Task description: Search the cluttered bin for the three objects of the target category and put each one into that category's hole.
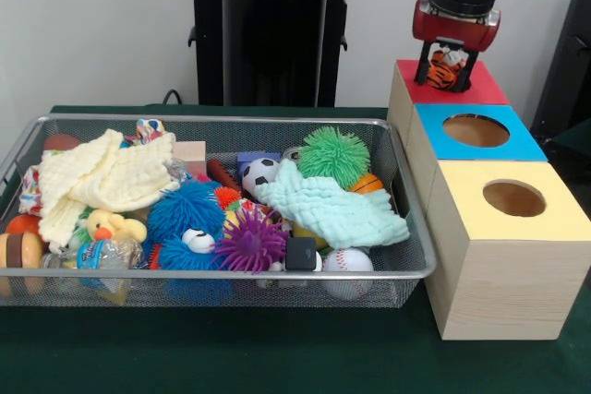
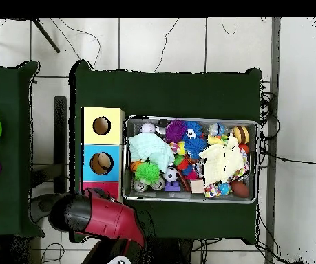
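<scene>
At the upper right of the front view we see the tool [image 1: 446, 69] pinching a small orange and black striped tiger toy [image 1: 444, 70], just above the red top of the wooden box [image 1: 450, 91]. Below it stand the blue-topped box [image 1: 476, 131] and the yellow-topped box [image 1: 513, 198], each with a round hole. The wire mesh bin [image 1: 212, 274], full of toys and cloths, fills the left on the green table [image 1: 277, 357].

An orange striped tiger toy [image 1: 445, 72] sits above the red box [image 1: 480, 91].
</scene>
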You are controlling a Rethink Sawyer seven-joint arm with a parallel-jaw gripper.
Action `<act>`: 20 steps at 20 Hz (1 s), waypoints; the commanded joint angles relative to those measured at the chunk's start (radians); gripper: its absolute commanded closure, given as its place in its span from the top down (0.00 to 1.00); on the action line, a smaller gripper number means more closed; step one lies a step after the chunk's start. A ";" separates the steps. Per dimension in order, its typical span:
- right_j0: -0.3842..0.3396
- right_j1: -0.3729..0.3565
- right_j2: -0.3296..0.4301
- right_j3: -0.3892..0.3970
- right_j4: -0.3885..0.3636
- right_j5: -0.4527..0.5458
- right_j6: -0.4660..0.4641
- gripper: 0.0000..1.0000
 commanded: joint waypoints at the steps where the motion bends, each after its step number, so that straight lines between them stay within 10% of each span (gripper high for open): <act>1: -0.002 0.047 0.044 -0.077 0.012 0.100 0.246 1.00; 20: 0.033 0.036 0.022 -0.134 0.024 0.161 0.284 1.00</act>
